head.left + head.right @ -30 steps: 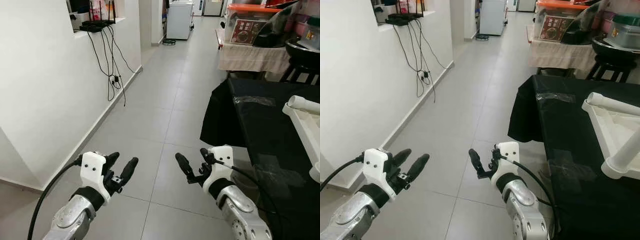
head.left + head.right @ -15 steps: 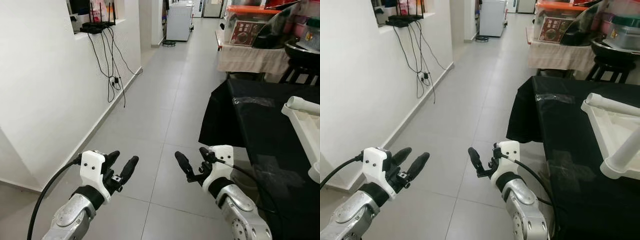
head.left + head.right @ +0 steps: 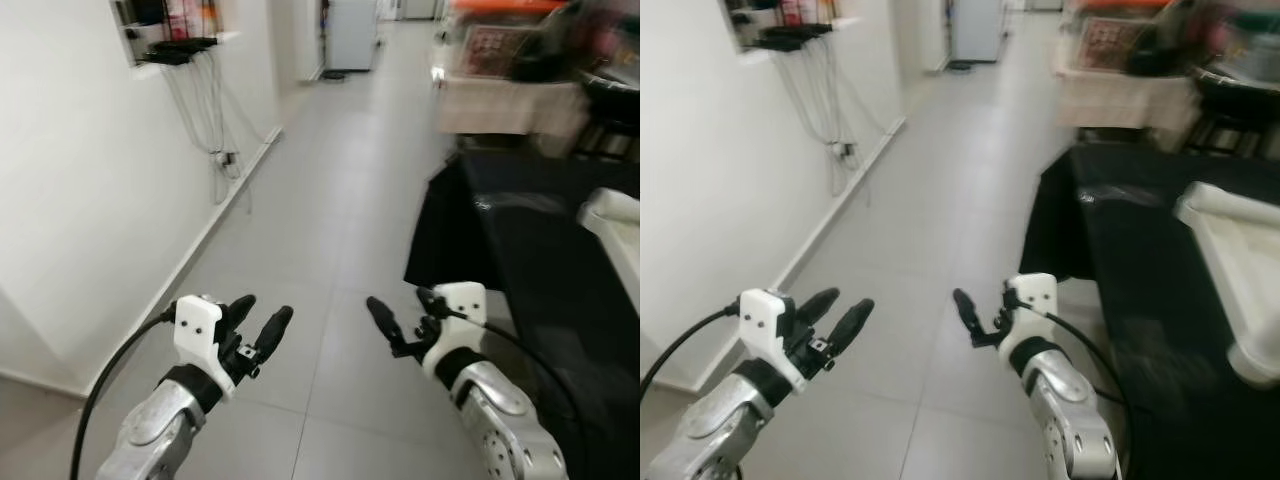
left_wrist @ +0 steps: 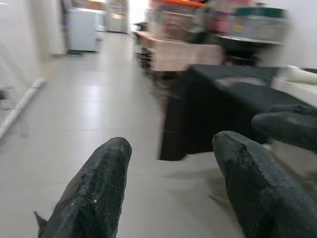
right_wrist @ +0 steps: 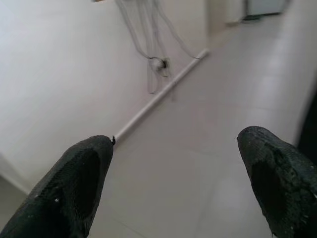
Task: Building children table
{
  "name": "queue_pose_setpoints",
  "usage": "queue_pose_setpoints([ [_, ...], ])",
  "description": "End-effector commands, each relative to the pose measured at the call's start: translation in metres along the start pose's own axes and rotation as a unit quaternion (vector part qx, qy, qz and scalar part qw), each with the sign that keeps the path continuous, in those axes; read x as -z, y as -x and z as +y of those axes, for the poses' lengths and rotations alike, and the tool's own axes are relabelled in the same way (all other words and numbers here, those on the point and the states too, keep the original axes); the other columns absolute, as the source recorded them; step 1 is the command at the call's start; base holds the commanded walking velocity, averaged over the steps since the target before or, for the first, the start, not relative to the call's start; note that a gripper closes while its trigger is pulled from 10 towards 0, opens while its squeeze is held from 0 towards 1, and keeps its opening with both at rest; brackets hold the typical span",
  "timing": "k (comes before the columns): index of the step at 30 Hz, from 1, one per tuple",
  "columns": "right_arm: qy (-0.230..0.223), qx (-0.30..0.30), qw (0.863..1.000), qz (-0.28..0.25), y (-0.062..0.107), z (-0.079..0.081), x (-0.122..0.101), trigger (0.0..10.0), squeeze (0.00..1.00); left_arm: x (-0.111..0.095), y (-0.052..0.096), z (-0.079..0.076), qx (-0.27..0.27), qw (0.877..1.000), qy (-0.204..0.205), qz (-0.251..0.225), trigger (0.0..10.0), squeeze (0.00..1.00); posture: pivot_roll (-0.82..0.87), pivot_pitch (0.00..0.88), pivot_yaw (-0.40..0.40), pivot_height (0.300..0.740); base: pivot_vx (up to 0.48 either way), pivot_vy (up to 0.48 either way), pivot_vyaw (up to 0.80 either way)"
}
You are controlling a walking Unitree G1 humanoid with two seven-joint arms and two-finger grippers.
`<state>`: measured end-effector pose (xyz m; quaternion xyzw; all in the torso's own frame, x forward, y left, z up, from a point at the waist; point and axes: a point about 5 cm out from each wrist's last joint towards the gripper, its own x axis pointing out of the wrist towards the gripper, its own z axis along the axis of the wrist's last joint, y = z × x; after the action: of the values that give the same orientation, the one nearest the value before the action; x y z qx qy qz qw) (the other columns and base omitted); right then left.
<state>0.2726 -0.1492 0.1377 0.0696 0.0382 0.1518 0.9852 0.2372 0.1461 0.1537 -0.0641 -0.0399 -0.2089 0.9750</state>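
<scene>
Fingers of left gripper (image 3: 258, 323) and right gripper (image 3: 398, 318) apart, empty, above tiled floor (image 3: 330, 200), writing blurred.

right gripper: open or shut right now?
Open. In the right wrist view the two black fingers stand wide apart with bare grey tiled floor between them; the right gripper holds nothing, beside the black-draped table.

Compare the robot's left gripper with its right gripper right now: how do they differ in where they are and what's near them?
The left gripper hangs over bare floor tiles beside the white wall; the right gripper sits close to the black-draped table holding the white table part. The left gripper's fingers point forward and toward the right; the right gripper's point toward the left. Both are open and empty.
</scene>
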Motion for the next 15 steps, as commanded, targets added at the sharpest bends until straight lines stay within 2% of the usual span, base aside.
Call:
queue_pose_setpoints([
  [1, -0.011, -0.015, 1.000, 0.001, -0.0019, 0.0069, 0.0029, 10.0, 0.00, 0.0026, 0.0017, 0.0023, -0.003, 1.000, 0.005, 0.007, 10.0, 0.00, -0.01, 0.000, -0.013, 0.740, 0.266, 0.000, 0.00],
  [15, -0.014, -0.016, 1.000, 0.001, -0.0026, 0.0067, 0.0028, 10.0, 0.00, 0.0023, 0.0010, 0.0026, -0.002, 1.000, 0.006, 0.007, 10.0, 0.00, -0.01, 0.000, -0.012, 0.740, 0.267, 0.000, 0.00],
])
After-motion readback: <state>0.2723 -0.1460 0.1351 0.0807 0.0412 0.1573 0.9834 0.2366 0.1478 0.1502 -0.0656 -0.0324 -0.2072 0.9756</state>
